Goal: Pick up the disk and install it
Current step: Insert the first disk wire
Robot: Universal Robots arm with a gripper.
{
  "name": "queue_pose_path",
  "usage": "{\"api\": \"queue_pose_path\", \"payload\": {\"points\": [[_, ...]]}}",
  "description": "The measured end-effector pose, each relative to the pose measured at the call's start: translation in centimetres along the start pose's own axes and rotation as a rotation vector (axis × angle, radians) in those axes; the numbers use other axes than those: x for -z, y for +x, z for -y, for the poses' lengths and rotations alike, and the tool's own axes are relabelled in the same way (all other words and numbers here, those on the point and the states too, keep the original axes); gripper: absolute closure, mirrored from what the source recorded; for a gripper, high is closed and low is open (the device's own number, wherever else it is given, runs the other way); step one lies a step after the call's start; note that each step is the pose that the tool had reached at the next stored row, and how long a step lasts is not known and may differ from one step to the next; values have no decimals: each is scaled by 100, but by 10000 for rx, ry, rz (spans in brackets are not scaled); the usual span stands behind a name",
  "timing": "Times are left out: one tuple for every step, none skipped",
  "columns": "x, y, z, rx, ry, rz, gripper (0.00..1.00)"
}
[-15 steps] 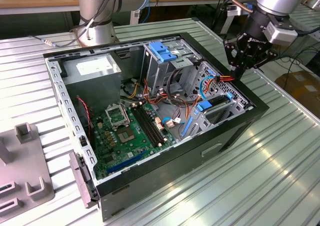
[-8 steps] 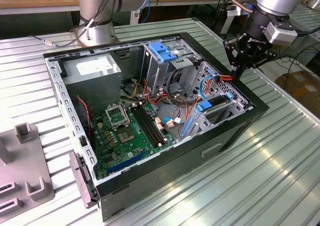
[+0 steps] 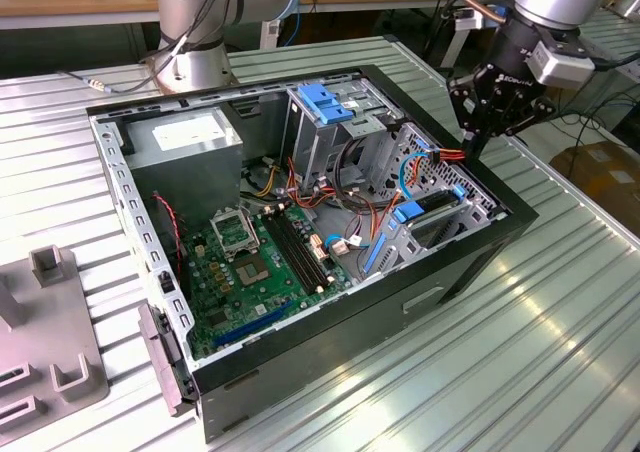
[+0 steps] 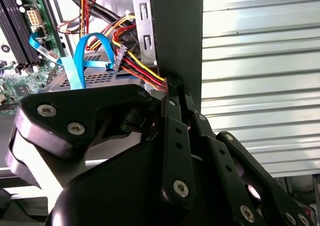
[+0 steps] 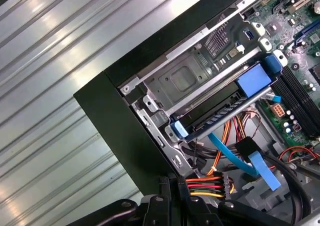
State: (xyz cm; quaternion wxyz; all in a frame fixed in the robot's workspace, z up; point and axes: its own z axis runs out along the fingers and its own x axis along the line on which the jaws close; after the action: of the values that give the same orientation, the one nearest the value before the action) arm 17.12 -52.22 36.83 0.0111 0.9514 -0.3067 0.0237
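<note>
The open computer case (image 3: 330, 352) holds the disk (image 5: 220, 108) in its corner bay; the gripper (image 3: 478, 144) is closed on the red-and-yellow wires at the case edge, over the ribbed metal table (image 3: 560, 352).

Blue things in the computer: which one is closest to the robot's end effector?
The flat blue ribbon cable, looping beside the red-and-yellow wires under the end effector. The blue latch tops the metal cage farther off, and the disk sits lower.

Exterior high; wrist views near case (image 3: 470, 262)
</note>
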Motion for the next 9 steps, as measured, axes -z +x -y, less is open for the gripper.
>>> {"api": "queue_pose_path", "payload": {"points": [[0, -13, -10, 0, 1, 1, 83], [1, -23, -17, -2, 1, 0, 83], [1, -30, -22, -18, 0, 0, 83], [1, -36, -27, -56, -1, 1, 83], [1, -38, -28, -143, -6, 1, 83], [1, -38, -28, -257, -13, 2, 83], [1, -39, -28, -394, -20, 3, 83], [1, -39, -29, -603, -31, 4, 83], [1, -39, -29, -727, -37, 5, 83]]}}
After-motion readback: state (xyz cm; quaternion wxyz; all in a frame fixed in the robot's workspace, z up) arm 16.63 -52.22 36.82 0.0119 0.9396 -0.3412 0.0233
